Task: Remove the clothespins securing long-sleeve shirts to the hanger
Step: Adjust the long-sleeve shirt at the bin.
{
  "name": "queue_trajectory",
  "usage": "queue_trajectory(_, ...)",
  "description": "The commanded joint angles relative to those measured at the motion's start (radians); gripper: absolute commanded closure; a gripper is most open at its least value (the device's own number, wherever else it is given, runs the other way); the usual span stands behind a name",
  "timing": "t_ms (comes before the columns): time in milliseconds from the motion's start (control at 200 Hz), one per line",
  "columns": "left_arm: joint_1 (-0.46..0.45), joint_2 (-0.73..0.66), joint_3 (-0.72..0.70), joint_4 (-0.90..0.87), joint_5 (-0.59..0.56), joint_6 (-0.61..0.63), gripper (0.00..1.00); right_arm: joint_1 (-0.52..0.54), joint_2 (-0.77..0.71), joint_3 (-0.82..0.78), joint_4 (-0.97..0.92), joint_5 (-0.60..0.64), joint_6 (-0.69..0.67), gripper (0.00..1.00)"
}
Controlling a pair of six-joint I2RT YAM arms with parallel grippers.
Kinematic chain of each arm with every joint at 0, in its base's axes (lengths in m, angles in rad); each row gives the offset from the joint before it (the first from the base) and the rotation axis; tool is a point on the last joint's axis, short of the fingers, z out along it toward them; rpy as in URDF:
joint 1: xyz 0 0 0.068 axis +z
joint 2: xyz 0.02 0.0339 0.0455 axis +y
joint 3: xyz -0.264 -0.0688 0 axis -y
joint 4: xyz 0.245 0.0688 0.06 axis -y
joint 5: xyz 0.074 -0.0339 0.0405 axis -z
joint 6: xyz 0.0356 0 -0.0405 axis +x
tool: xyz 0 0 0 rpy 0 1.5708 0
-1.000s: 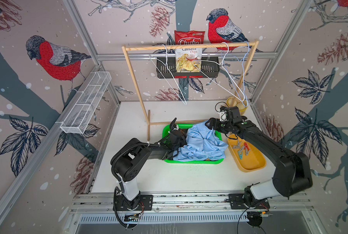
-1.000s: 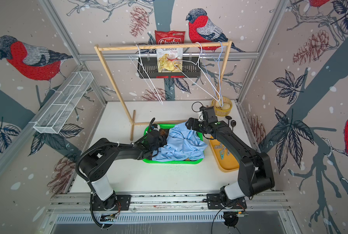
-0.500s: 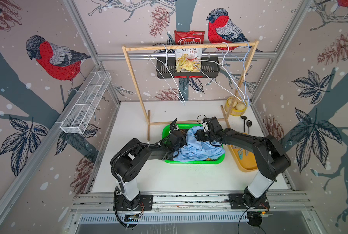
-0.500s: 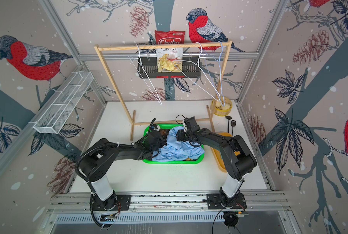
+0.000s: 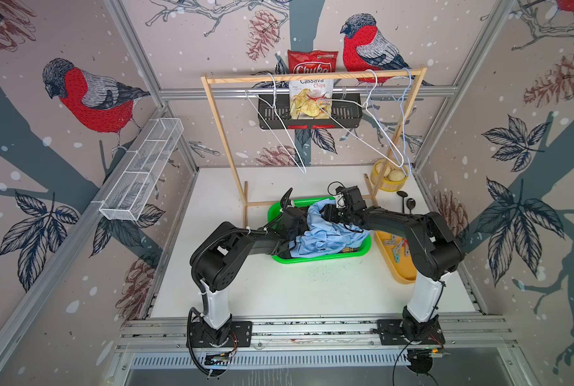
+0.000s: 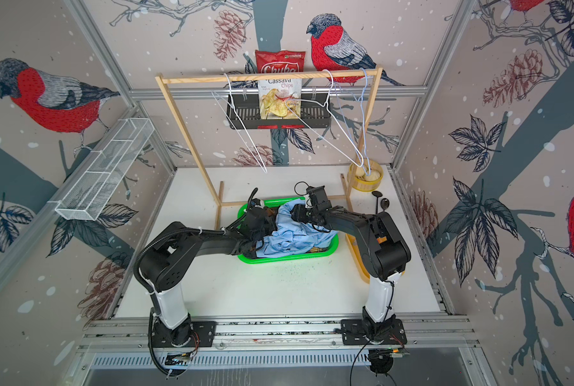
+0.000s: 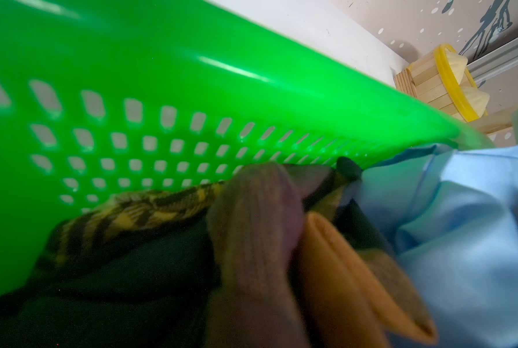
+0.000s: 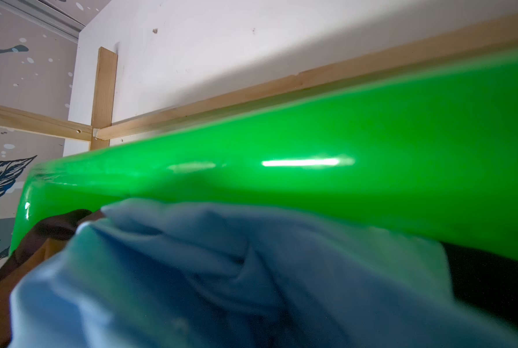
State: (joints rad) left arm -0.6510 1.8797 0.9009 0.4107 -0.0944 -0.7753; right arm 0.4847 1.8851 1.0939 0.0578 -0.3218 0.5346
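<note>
Three long-sleeve shirts lie heaped in a green basket (image 5: 319, 259) (image 6: 279, 259), the light blue one (image 5: 325, 234) (image 8: 191, 271) on top. Yellow plaid (image 7: 137, 211) and an orange fold of the dark plaid (image 7: 327, 256) show beneath it. My left gripper (image 5: 297, 222) is sunk into the pile at the basket's left end, its fingers hidden by cloth. From the right, my right gripper (image 5: 327, 214) presses against the blue shirt near the back rim, fingers hidden too. Several clothespins (image 5: 397, 245) lie in a yellow tray (image 5: 402, 270). Three wire hangers (image 5: 375, 133) hang bare.
The wooden rack (image 5: 312, 76) stands behind the basket, its foot bar close to the back rim. A bamboo steamer (image 5: 390, 175) and two spoons (image 5: 407, 202) sit at the back right. A black wall basket (image 5: 345, 113) holds a chips bag.
My right arm swung left from above the yellow tray to the blue shirt in the basket. The left arm stayed in the pile.
</note>
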Motion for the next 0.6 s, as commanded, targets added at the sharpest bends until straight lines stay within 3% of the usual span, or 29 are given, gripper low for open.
queue_trajectory(0,0.03,0.04,0.017,-0.245,0.004,0.041,0.53,0.001,0.008,-0.007,-0.035,0.02,0.034,0.26)
queue_trajectory(165,0.026,0.011,0.033,-0.262,0.0,0.108,0.45,-0.011,-0.074,-0.066,0.02,0.02,0.049,0.15)
queue_trajectory(240,0.002,-0.018,0.046,-0.29,0.006,0.152,0.33,-0.012,-0.111,-0.07,0.019,0.018,0.036,0.08)
queue_trajectory(265,-0.004,-0.027,0.044,-0.292,0.006,0.159,0.27,-0.011,-0.123,-0.068,0.015,0.019,0.029,0.0)
queue_trajectory(386,-0.01,-0.107,0.026,-0.286,0.058,0.168,0.01,-0.005,-0.172,-0.052,0.005,0.032,0.005,0.0)
queue_trajectory(596,-0.009,-0.246,0.07,-0.344,0.072,0.223,0.01,-0.004,-0.277,-0.029,-0.011,0.121,-0.025,0.0)
